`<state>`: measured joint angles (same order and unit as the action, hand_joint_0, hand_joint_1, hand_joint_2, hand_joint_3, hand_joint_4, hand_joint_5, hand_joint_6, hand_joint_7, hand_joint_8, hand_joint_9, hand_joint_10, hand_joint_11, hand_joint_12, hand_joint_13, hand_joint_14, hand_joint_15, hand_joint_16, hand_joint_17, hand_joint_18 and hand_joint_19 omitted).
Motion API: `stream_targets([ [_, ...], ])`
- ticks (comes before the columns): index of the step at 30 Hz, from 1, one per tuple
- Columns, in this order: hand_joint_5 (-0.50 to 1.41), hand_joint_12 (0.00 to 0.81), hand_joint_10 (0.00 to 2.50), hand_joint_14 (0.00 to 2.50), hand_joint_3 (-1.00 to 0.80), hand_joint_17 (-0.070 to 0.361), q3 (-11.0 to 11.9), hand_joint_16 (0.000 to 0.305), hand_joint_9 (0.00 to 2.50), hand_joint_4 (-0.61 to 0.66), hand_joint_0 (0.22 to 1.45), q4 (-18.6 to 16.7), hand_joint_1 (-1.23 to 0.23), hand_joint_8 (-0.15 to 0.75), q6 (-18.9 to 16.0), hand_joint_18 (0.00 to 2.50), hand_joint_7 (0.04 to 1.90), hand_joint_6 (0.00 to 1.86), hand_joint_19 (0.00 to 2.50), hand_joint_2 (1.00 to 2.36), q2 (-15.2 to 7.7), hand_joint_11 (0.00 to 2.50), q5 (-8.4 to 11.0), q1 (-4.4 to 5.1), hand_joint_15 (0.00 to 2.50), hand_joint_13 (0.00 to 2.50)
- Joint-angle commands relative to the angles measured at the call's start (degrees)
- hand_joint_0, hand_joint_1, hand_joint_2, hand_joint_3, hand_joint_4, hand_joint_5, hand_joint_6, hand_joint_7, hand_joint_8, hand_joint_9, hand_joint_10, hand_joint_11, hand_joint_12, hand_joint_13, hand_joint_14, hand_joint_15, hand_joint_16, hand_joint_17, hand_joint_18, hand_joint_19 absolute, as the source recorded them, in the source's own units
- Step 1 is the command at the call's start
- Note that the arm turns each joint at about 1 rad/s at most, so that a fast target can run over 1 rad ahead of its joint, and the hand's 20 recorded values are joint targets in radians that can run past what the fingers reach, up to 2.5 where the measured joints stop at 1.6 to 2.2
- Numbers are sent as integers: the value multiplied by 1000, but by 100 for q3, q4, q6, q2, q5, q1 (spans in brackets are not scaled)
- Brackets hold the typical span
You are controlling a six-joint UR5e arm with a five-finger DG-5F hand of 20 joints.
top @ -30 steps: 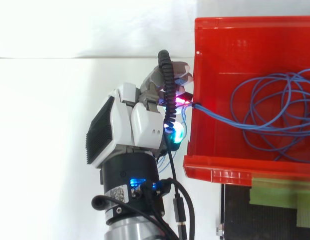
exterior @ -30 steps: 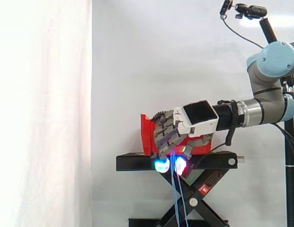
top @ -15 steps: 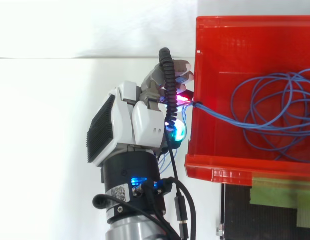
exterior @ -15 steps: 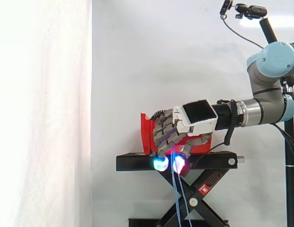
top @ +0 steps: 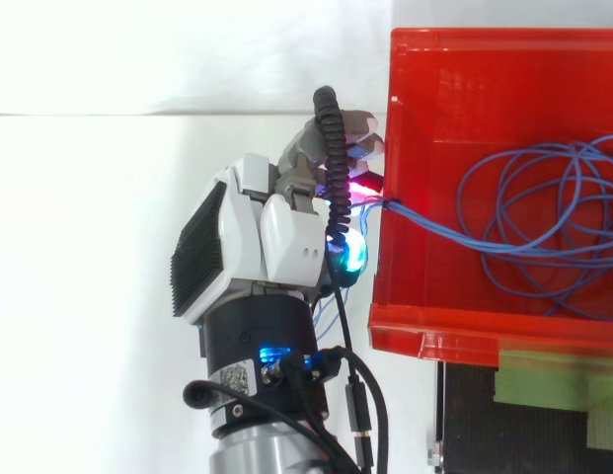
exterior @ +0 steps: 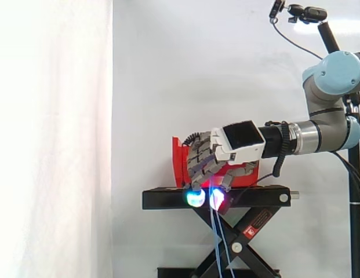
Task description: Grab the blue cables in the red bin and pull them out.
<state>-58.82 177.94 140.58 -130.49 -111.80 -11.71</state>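
The red bin (top: pixel 484 59) holds a loose coil of blue cables (top: pixel 523 212). A few strands run over the bin's left wall into my hand (top: pixel 267 242), which is just outside that wall. My hand is curled with its glowing fingertips (top: pixel 350 255) parted around the strands. In the side view my hand (exterior: pixel 237 145) hangs in front of the red bin (exterior: pixel 180 165) with fingers pointing down. The blue cables (exterior: pixel 215 237) drop from the fingertips past the stand's edge.
The bin stands on a black stand (exterior: pixel 168 198) with a scissor lift (exterior: pixel 249 231) below it. A white curtain hangs behind. A green pad (top: pixel 553 380) lies on the stand below the bin in the top view.
My hand has risen slightly and edged away with the strands still between its parted fingertips. The bin has slid a little to the right in the top view.
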Motion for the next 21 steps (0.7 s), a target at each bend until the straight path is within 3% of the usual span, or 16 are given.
stream_targets([
  [1,894,369,23,27,-1000,105,2,47,869,59,887,13,-900,247,0,587,830,48,700,1000,-2,987,0,-6,826,799],
  [13,837,368,23,26,-1000,104,-6,46,912,60,917,21,-835,252,18,602,682,654,692,1000,6,984,0,2,815,818],
  [21,813,371,23,26,-1000,103,-6,46,926,79,929,118,-812,255,53,613,659,753,700,1000,6,1012,0,29,816,835],
])
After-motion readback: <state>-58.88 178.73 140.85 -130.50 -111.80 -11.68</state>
